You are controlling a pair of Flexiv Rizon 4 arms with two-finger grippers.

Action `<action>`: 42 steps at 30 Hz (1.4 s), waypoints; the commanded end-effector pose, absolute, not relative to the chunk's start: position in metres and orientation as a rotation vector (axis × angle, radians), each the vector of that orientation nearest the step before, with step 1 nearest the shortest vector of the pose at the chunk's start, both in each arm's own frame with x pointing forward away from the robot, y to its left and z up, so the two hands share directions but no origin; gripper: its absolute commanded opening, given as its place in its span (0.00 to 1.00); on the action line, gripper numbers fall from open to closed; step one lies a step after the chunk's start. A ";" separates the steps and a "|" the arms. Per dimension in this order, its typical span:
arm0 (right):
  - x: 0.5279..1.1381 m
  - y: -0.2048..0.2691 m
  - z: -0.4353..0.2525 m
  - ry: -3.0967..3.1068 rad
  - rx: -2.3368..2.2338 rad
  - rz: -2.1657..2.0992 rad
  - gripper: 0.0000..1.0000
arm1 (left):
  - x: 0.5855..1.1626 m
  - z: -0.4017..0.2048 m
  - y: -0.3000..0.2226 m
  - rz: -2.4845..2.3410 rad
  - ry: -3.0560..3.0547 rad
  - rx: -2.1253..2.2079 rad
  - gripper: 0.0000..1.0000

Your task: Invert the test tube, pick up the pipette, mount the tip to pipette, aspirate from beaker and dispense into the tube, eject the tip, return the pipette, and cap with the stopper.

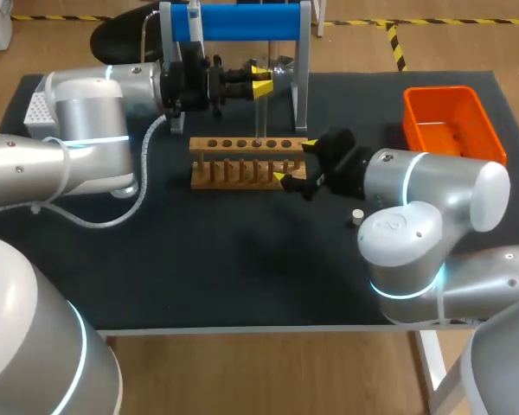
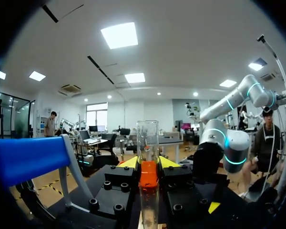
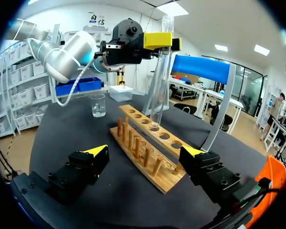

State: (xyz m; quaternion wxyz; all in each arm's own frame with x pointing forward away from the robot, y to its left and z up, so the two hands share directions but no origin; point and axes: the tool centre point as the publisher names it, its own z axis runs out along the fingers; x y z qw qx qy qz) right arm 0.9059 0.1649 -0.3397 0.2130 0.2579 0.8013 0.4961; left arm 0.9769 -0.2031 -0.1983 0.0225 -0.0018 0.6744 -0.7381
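The first step, turning the test tube over and standing it in the rack, looked close to done. The left claw (image 1: 258, 84) was closed on the test tube (image 1: 259, 117) near its upper part, one yellow tip on each side of the glass. It held the tube upright above the wooden rack (image 1: 242, 164). In the right wrist view the tube's lower end stood at one of the rack's middle holes, but I could not tell whether it was already seated or just above. I also could not tell which end was the mouth.

By my reading, the next move called for a straight drop into that hole and a clean opening of the fingers without tilting the glass. After that, the arm would need to go for the pipette on the blue stand (image 1: 242, 22) behind the rack.

The left arm came in level behind the rack, wrist horizontal, well above the surface (image 1: 242, 277). The right arm was folded low, and the right claw (image 1: 296, 162) pointed at the rack's near end. It was spread wide with a tip on either side of that end, holding nothing that I could see.

The stopper (image 1: 357, 216) lay apart from the rack, beside the right arm. The beaker (image 3: 98, 105) stood beyond the rack's far end.
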 end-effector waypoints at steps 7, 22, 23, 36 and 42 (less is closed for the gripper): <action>0.906 0.164 -0.339 2.227 0.716 1.376 1.00 | 0.980 -0.206 -0.202 -2.298 2.091 -0.009 0.00; 0.906 0.164 -0.339 2.227 0.716 1.376 1.00 | 0.983 -0.215 -0.201 -2.303 2.095 -0.032 0.00; 0.906 0.164 -0.339 2.227 0.716 1.376 1.00 | 0.983 -0.215 -0.201 -2.303 2.096 -0.034 0.00; 0.906 0.164 -0.339 2.227 0.716 1.376 1.00 | 0.985 -0.217 -0.199 -2.316 2.068 -0.042 0.00; 0.906 0.164 -0.339 2.227 0.716 1.376 1.00 | 0.985 -0.216 -0.197 -2.308 2.074 -0.038 0.00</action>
